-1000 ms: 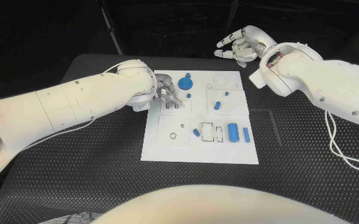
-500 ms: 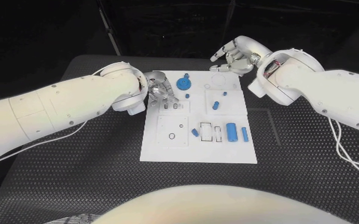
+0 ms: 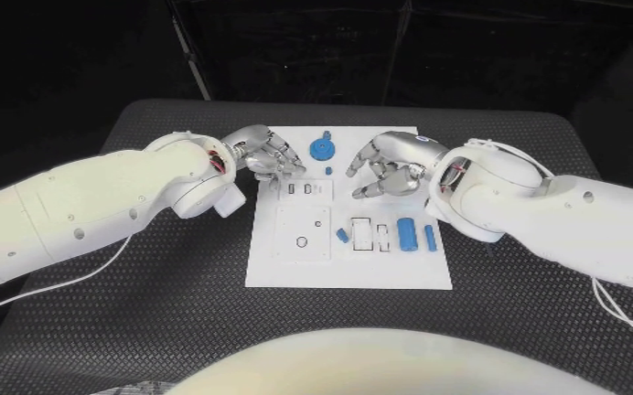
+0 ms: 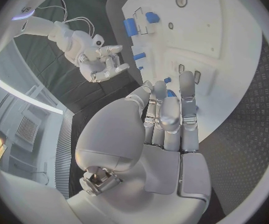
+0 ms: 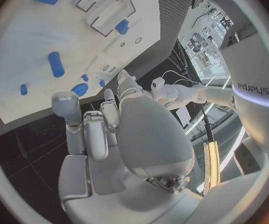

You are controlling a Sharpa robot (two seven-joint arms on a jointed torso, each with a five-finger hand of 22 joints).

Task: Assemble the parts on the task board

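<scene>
On the black table (image 3: 158, 322) lies the white board (image 3: 297, 262), with both hands above its far half. Left hand (image 3: 268, 153) hovers over the far-left corner, fingers partly bent and unevenly spread, holding nothing. Right hand (image 3: 385, 165) hangs over the middle, fingers loosely curled and apart, also empty. Blue parts sit on the board: a round disc (image 3: 325, 148) between the hands, a cylinder (image 3: 408, 231) and small pieces nearer the robot.

The right hand (image 3: 390, 165) hides part of the task board (image 3: 297, 267).
</scene>
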